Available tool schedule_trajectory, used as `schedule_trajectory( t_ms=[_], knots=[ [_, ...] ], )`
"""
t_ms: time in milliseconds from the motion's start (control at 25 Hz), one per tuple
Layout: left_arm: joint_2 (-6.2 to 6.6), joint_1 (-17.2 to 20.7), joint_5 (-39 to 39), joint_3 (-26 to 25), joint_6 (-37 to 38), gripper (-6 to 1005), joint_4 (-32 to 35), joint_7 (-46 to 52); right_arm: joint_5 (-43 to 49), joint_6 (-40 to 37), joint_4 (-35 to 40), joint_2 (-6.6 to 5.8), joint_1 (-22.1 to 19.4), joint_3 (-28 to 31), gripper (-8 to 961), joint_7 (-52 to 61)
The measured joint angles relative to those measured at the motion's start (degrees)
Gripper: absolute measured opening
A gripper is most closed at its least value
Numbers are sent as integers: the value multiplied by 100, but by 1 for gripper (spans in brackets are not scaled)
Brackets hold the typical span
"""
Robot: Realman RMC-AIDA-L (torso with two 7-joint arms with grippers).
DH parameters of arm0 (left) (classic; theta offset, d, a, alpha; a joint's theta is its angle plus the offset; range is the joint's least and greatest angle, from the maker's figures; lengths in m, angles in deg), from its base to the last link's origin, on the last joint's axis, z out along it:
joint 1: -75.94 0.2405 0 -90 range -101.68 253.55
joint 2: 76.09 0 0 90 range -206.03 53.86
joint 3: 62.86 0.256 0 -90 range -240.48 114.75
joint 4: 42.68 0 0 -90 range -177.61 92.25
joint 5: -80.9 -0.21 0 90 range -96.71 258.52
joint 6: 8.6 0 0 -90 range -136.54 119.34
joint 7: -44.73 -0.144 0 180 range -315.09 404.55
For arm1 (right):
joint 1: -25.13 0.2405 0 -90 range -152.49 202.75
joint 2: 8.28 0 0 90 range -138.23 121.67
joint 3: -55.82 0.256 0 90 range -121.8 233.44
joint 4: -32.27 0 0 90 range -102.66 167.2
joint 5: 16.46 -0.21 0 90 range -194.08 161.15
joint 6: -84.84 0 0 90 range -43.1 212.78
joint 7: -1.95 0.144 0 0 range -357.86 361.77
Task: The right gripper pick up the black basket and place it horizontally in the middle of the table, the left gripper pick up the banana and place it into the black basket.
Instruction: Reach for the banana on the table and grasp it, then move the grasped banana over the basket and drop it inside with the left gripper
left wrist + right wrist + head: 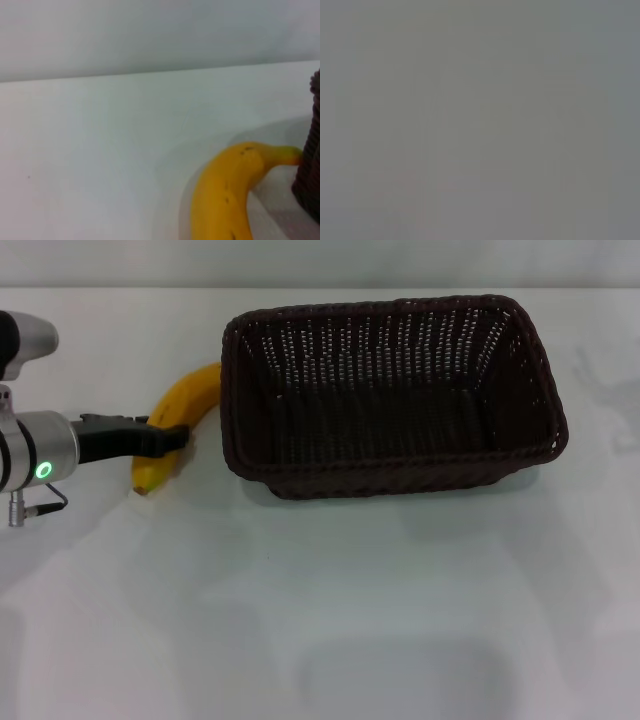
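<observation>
One banana (178,427) lies on tabletop (330,600) just left of basket (390,390), stem touching its wall. Left gripper (178,438) over banana's middle; jaws' state unclear. Banana light, soft, bruisable: take mid-body.

Bare white table (320,620), lab-like

A pale grey wall (150,35) stands behind, right at the far edge. The right wrist view shows only plain grey.

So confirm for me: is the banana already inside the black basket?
No, the banana lies on the table beside the black basket, at the left gripper.
</observation>
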Motion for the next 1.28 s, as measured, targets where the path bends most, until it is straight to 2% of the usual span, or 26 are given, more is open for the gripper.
schedule_trajectory(
  t_ms=[520, 1040, 1280],
  knots=[
    [-9, 90, -16, -1, 634, 509, -38, 393, 0, -22, 0, 0, -5, 44, 827, 0],
    [-18, 148, -23, 55, 1755, 501, 68, 280, -4, 4, -1, -19, -16, 105, 827, 48],
    [-18, 94, -16, 99, 2005, 510, 114, 24, -20, 8, 56, 0, -3, 164, 827, 52]
  ],
)
